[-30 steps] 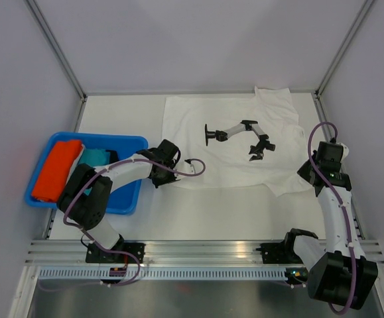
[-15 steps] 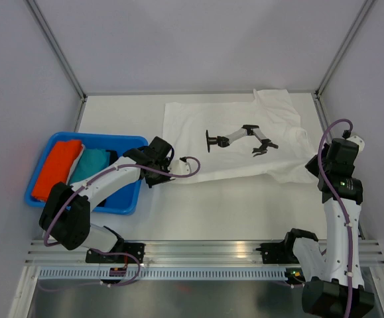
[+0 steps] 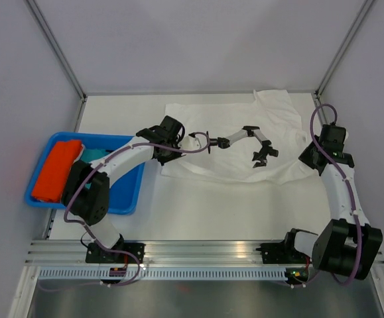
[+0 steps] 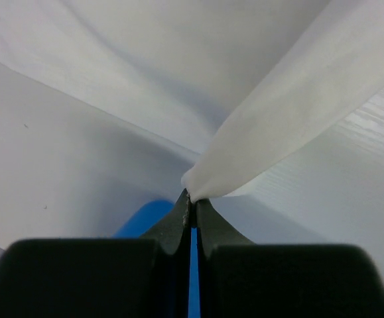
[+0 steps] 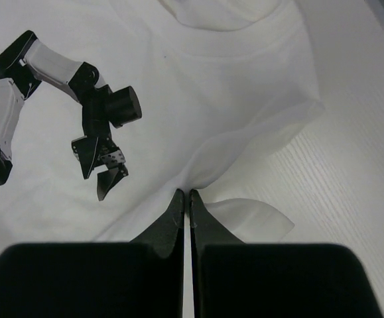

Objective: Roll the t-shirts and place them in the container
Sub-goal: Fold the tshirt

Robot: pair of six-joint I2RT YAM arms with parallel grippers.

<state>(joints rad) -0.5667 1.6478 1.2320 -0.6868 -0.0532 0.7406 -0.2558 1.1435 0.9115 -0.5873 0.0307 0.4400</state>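
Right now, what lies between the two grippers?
The white t-shirt, with its black-and-grey print, spans that stretch; the left gripper and right gripper each pinch an edge. The top view shows it.

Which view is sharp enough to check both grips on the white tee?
Top view: evenly lit and sharp, but white tee on pale table shows little contrast. Left wrist: cloth close and soft, shadowed fold, left hand shut on it. Right wrist: crisp, print clear, right hand pinching the tee.

Rectangular blue plastic tray [image 3: 102, 137] on a flat white tabletop [image 3: 211, 212].
The tray sits at the left middle of the frame, near the tabletop's left edge; a ribbed aluminium rail [image 3: 205, 255] runs across the bottom.
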